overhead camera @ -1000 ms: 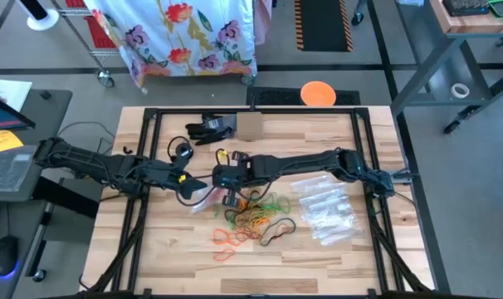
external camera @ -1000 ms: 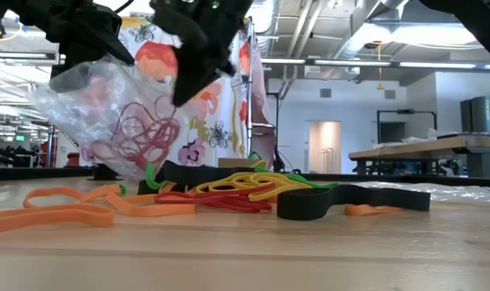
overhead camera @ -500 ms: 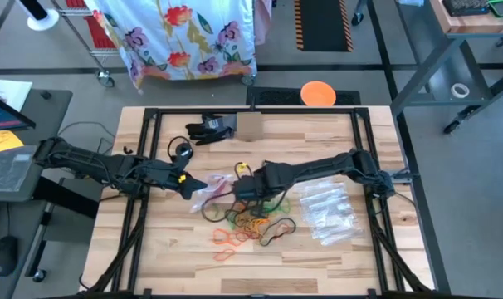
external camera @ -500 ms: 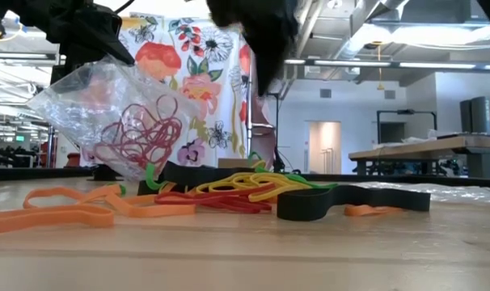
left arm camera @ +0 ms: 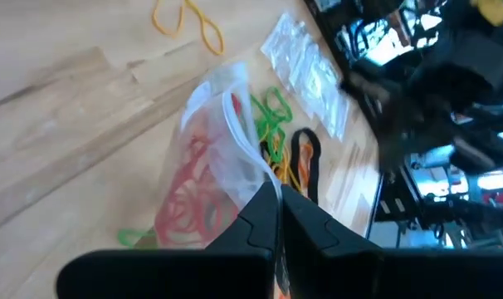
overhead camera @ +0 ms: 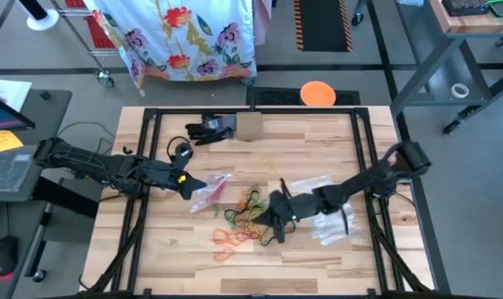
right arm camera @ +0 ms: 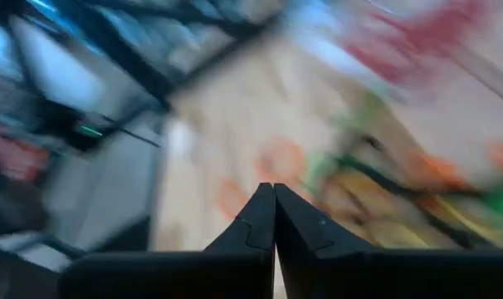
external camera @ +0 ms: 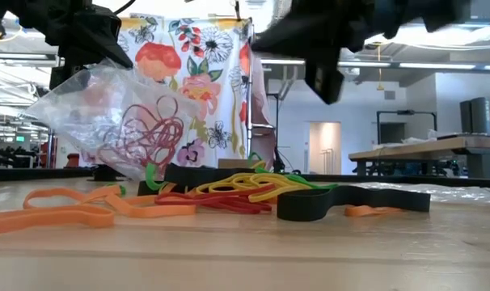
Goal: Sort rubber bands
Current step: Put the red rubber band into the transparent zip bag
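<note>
From above, the left gripper (overhead camera: 188, 184) pinches a clear bag (overhead camera: 210, 188) of red bands; beside it the mixed rubber bands (overhead camera: 253, 218) lie unsorted under the empty right gripper (overhead camera: 276, 231), its fingers together. The left wrist view confirms it — only reds bagged, most left.

right gripper (overhead camera: 278, 226) swings off from beside bag (overhead camera: 208, 190), ends up at 5 o'clock side of rubber bands (overhead camera: 250, 218), over black one. arm now crosses clear bags (overhead camera: 326, 218). bag sags slightly.
</note>
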You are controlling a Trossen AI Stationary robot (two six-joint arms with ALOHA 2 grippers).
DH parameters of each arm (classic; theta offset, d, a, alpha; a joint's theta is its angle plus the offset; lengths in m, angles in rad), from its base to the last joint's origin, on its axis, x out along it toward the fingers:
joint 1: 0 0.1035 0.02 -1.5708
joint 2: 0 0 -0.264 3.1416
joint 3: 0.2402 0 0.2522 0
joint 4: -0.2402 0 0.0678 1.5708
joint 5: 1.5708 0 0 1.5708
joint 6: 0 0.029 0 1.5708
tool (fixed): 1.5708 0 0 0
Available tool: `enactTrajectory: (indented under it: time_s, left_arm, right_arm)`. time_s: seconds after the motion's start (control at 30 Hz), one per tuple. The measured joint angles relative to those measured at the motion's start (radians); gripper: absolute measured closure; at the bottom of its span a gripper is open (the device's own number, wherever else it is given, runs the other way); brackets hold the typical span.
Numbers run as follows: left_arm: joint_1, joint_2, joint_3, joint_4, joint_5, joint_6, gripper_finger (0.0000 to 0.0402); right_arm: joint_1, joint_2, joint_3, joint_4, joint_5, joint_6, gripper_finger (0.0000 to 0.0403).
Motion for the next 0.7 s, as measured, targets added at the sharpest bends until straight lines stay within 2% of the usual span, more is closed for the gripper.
enactTrajectory:
  time_s: [0.07, 0.2, 0.37, 0.5, 0.7]
  left_arm:
    - [0.000, 0.000, 0.000, 0.003, -0.013, 0.000, 0.0401]
    - [0.002, 0.000, 0.000, 0.049, -0.027, -0.001, 0.0402]
    - [0.002, 0.000, 0.000, 0.108, -0.029, 0.021, 0.0401]
    - [0.002, 0.000, 0.000, 0.126, -0.048, 0.052, 0.0401]
    - [0.002, 0.000, 0.000, 0.117, -0.061, 0.058, 0.0401]
  right_arm:
    - [0.004, 0.055, -0.003, 0.092, -0.001, -0.022, 0.0401]
    - [-0.012, 0.165, 0.066, 0.121, -0.006, -0.035, 0.0375]
    - [-0.033, 0.296, 0.205, 0.050, -0.217, 0.089, 0.0328]
    - [-0.029, 0.355, 0.368, -0.170, -0.236, 0.010, 0.0293]
    - [-0.008, 0.408, 0.653, -0.722, -0.175, -0.304, 0.0264]
